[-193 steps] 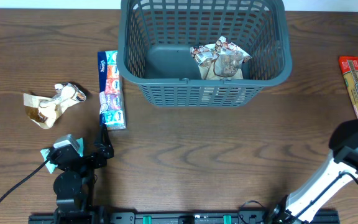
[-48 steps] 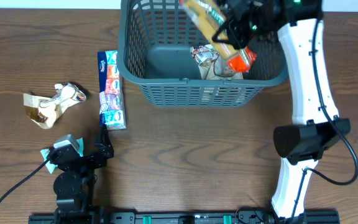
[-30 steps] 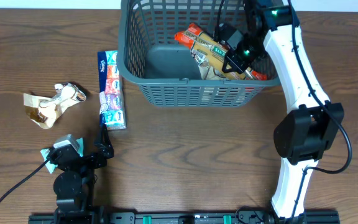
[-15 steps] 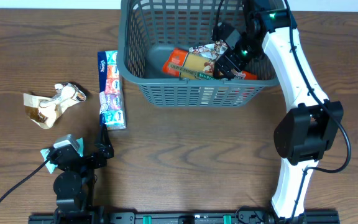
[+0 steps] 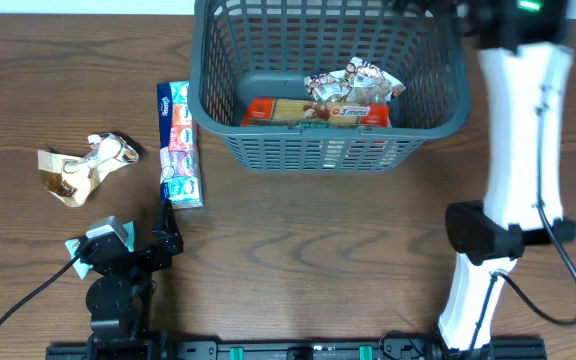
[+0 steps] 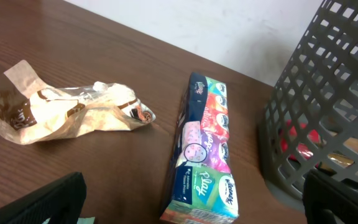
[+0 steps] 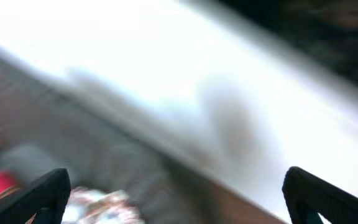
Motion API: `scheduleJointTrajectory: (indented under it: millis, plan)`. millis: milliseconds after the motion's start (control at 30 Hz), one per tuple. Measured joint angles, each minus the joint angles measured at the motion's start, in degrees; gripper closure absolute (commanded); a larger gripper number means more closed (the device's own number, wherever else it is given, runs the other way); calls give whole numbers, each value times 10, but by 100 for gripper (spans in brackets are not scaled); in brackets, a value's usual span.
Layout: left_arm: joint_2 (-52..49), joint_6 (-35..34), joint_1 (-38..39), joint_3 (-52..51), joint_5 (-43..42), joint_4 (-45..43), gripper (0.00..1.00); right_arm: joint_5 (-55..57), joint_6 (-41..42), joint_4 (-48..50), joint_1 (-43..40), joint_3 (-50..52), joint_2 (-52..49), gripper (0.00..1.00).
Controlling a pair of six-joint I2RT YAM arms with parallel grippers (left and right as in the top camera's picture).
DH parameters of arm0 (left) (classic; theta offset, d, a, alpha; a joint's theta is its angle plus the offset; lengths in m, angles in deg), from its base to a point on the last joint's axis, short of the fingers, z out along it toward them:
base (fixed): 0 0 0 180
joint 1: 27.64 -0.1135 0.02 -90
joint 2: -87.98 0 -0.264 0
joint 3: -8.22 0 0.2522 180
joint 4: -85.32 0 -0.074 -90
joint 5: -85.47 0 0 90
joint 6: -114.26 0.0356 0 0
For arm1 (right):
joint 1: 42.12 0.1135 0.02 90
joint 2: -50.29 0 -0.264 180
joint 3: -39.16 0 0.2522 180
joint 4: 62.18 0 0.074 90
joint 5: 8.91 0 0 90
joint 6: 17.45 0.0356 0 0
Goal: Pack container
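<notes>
The dark grey lattice basket (image 5: 328, 150) stands at the back centre and shows at the right of the left wrist view (image 6: 303, 112). Inside it lie a red and orange packet (image 5: 313, 112) and a crumpled white wrapper (image 5: 353, 85). A colourful tissue pack (image 5: 179, 143) lies left of the basket, also in the left wrist view (image 6: 205, 149). A crumpled brown and white wrapper (image 5: 83, 165) lies further left, also in the left wrist view (image 6: 67, 112). My left gripper (image 6: 191, 199) rests open near the table's front, short of the tissue pack. My right gripper (image 7: 173, 193) is open and empty above the basket's far right; its view is blurred.
The right arm (image 5: 518, 130) rises along the right side of the table, from its base at the front up past the basket's right corner. The left arm's base (image 5: 113, 275) sits at the front left.
My right gripper carried the red and orange packet over the basket, lowered it in, let it go and has pulled up and away to the far right. The left arm has not moved.
</notes>
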Motion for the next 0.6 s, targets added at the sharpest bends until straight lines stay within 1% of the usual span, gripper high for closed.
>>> scheduleJointTrajectory:
  millis: [100,167,367,500,600]
  plan:
    - [0,0,0,0,0,0,2,63,28,-66,-63,-106,8,1]
    - [0,0,0,0,0,0,2,94,50,-103,-113,-141,17,1]
    - [0,0,0,0,0,0,2,154,146,-185,-271,-152,34,1]
    - [0,0,0,0,0,0,2,164,236,-238,-347,-135,33,1]
    - [0,0,0,0,0,0,2,165,280,-251,-377,-117,32,1]
